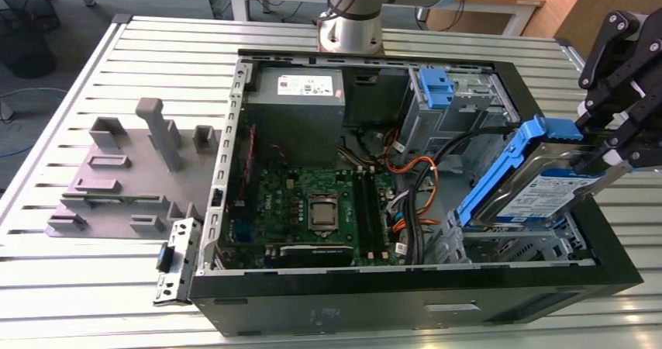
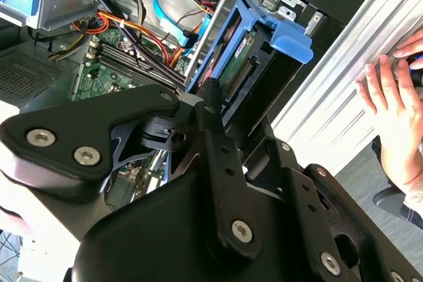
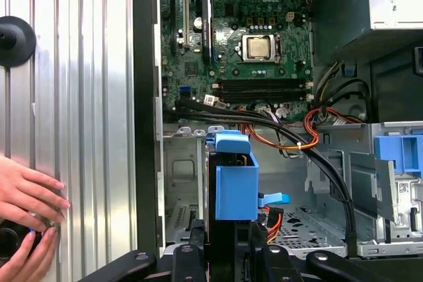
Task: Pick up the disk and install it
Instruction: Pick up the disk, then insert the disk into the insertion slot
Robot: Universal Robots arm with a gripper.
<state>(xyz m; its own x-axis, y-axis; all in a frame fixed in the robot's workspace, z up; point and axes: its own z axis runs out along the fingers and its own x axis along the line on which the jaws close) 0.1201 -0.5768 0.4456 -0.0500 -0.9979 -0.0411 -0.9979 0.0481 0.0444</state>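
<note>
Now gripper (image 1: 606, 160) clamps disk (image 1: 538, 190), tilted, low end inside open PC case (image 1: 414, 283). Case also holds motherboard (image 1: 310, 209), PSU (image 1: 294, 89).

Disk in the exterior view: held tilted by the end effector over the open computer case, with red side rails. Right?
No. The rails are blue, as the exterior view shows; the disk is held tilted by the end effector over the open computer case.

An open black computer case (image 1: 414, 291) lies on a slatted metal tabletop (image 1: 62, 287). Inside are a green motherboard (image 1: 279, 202), a grey power-supply box (image 1: 294, 105) at the far side and a bundle of cables (image 1: 419, 205). A grey plastic fixture (image 1: 124, 178) sits at the exterior view's left.
</note>
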